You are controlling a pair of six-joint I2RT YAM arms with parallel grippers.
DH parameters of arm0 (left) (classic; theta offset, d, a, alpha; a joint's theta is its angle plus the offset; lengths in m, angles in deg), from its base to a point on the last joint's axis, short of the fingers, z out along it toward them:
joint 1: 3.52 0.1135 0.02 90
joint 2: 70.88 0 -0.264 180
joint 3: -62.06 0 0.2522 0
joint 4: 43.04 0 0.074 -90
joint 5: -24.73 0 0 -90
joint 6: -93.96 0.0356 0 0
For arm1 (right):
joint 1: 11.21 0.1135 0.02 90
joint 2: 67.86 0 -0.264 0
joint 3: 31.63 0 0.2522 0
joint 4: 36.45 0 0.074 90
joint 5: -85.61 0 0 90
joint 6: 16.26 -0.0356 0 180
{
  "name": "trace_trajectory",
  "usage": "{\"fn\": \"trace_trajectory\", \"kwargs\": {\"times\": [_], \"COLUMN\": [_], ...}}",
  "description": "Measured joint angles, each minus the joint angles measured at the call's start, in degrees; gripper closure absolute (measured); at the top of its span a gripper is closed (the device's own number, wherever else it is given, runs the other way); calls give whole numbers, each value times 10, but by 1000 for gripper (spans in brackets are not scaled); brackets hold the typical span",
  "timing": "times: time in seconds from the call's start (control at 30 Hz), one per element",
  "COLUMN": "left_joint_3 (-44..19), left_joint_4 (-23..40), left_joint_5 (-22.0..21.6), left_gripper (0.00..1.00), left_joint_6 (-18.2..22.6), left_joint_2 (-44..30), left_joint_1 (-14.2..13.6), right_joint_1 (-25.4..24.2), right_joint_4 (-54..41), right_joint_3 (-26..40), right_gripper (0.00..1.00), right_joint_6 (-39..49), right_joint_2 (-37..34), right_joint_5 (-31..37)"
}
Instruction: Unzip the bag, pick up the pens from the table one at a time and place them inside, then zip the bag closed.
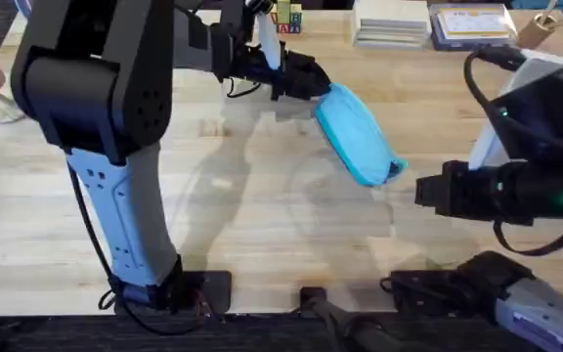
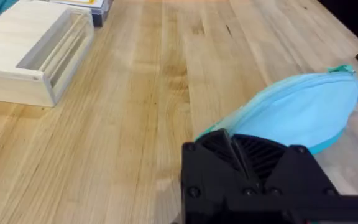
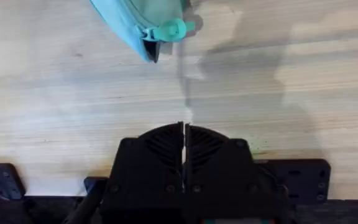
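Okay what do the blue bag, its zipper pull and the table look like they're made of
The bag: soft woven fabric, matte, judging by its sagging shape and stitched seam. Its zipper pull: probably moulded plastic or rubber, a smooth teal tab with a rounded end. The table: wood, light planks with visible grain and seams, a slight sheen suggesting a sealed finish.

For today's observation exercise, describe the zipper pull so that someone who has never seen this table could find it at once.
Start at the wooden table and find the light blue bag lying near its middle, one end at the left gripper. Follow the bag to its other end, nearest the right gripper. There the zipper pull sticks out: a small round teal tab, greener than the fabric.
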Motion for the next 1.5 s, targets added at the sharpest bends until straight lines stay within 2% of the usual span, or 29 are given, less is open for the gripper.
{"fn": "trace_trajectory", "kwargs": {"times": [0.5,0.7,0.87,1.13,1.23,1.33,1.43,1.5], "left_joint_3": [0,0,0,0,0,0,0,0], "left_joint_4": [0,0,0,0,0,0,0,0], "left_joint_5": [0,0,0,0,0,0,0,0], "left_gripper": [959,959,959,959,959,959,959,959], "left_joint_6": [0,0,0,0,0,0,0,0], "left_joint_2": [0,0,0,0,0,0,0,0], "left_joint_1": [0,0,1,2,7,13,15,15], "right_joint_1": [0,0,0,0,0,0,0,0], "right_joint_4": [0,-6,-30,-66,-77,-83,-93,-103], "right_joint_3": [0,7,47,140,169,190,207,217], "right_gripper": [969,970,971,962,908,747,633,369], "right_joint_6": [0,1,4,67,85,101,115,124], "right_joint_2": [0,0,0,0,0,0,0,0], "right_joint_5": [-5,-35,-47,-94,-101,-105,-106,-107]}}
